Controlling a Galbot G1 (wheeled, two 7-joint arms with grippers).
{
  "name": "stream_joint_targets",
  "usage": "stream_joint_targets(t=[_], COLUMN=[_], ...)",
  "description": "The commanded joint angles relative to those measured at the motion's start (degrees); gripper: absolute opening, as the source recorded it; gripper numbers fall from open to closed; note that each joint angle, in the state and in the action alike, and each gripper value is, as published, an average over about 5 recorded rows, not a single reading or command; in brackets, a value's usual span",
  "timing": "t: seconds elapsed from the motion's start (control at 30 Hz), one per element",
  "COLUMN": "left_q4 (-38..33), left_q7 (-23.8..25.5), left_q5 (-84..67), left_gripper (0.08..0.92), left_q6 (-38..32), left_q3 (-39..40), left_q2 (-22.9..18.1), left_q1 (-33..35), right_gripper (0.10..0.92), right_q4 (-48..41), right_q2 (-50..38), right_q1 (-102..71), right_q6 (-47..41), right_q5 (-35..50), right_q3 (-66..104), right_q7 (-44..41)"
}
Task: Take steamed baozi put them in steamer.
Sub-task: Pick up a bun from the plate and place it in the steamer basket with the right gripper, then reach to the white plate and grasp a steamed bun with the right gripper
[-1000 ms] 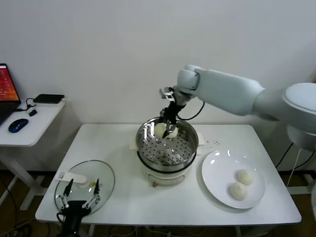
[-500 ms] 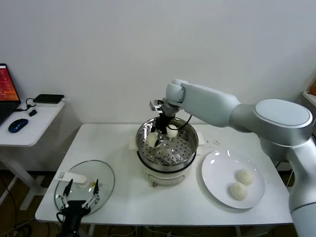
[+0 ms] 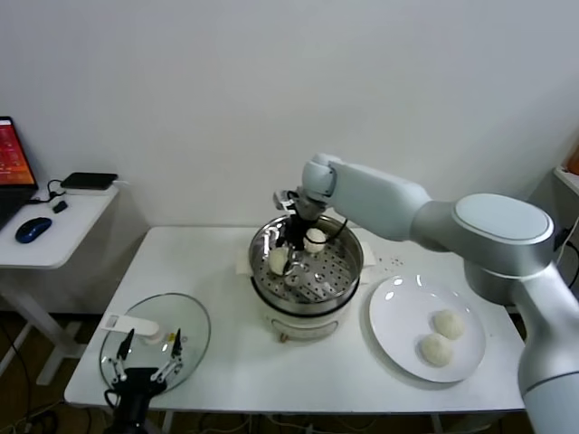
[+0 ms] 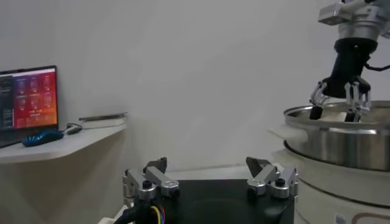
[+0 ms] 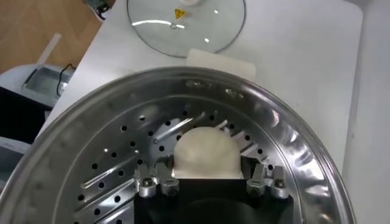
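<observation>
The steamer (image 3: pixel 348 269) stands mid-table, a shiny perforated basket on a cream pot base. My right gripper (image 3: pixel 286 246) reaches down into it, opening around a baozi (image 3: pixel 278 261) low over the left part of the floor. In the right wrist view that baozi (image 5: pixel 206 152) sits between the fingers (image 5: pixel 265 180), over the perforated floor (image 5: pixel 116 164). A second baozi (image 3: pixel 315 240) lies in the basket at the back. Two more baozi (image 3: pixel 448 324) (image 3: pixel 437 351) lie on the white plate (image 3: pixel 398 312). My left gripper (image 3: pixel 145 351) is parked, open and empty, at the front left.
A glass lid (image 3: pixel 194 327) with a white handle lies flat at the front left, under the left gripper; it also shows in the right wrist view (image 5: pixel 186 21). A side desk (image 3: pixel 54 226) with a mouse and laptop stands to the left.
My right gripper has carried the baozi leftward and lower inside the steamer basket, away from the second baozi. The left arm has not moved.
</observation>
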Motion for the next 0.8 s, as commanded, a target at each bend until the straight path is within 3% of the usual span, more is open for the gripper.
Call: stream_joint_targets(t=[0.03,0.33,0.8], left_q4=[0.0,-0.2,0.1], left_q7=[0.0,0.0,0.0], left_q5=[0.1,0.2,0.3], left_gripper=[0.823,0.823,0.823], left_q6=[0.1,0.0,0.1], left_q3=[0.1,0.1,0.4], left_q2=[0.0,-0.1,-0.1], left_q1=[-0.1,0.1,0.3], right_gripper=[0.793,0.823,0.823], right_q4=[-0.7,3.8,18.8], right_q2=[0.4,-3.0,-22.3], right_q1=[-0.7,2.2,18.5], right_q6=[0.3,0.5,4.5], right_q5=[-1.1,-0.4,4.4], right_q3=[1.4,0.9,-9.1], right_q7=[0.2,-0.6,-5.4])
